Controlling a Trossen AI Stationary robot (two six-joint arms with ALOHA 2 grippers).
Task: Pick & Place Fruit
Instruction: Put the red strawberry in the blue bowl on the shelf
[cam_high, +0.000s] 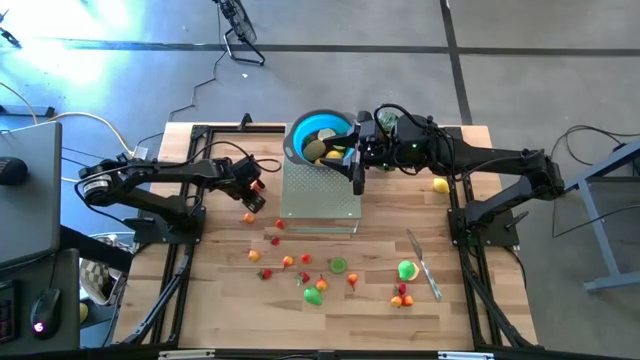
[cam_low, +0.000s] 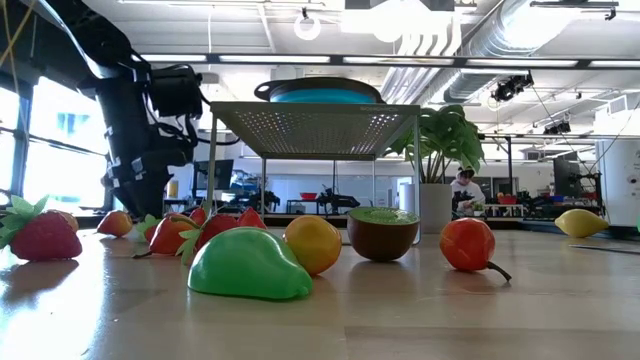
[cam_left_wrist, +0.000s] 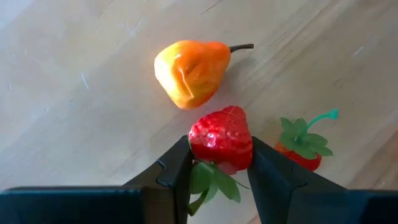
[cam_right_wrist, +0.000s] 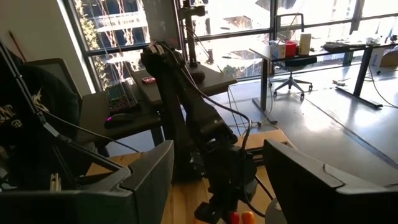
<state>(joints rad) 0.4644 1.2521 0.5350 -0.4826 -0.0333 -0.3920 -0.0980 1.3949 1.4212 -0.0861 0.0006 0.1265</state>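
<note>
Pinching a red strawberry (cam_left_wrist: 221, 138) between narrowed fingers, the left gripper (cam_left_wrist: 219, 171) sits beside an orange pear (cam_left_wrist: 189, 70)

The left arm reaches in low from its side, its tool (cam_left_wrist: 221, 171) pointed down at the surface with both dark fingers (cam_left_wrist: 177, 177) pressed against a red strawberry (cam_left_wrist: 222, 137). The right arm stretches across higher up, its tool (cam_high: 357, 160) held aloft with fingers (cam_right_wrist: 149, 174) parted, gripping nothing.

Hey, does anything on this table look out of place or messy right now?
One yellow fruit lies alone beside the right arm, far from the rest. A silver knife lies askew among the toy fruit. Nothing looks spilled or damaged.
</note>
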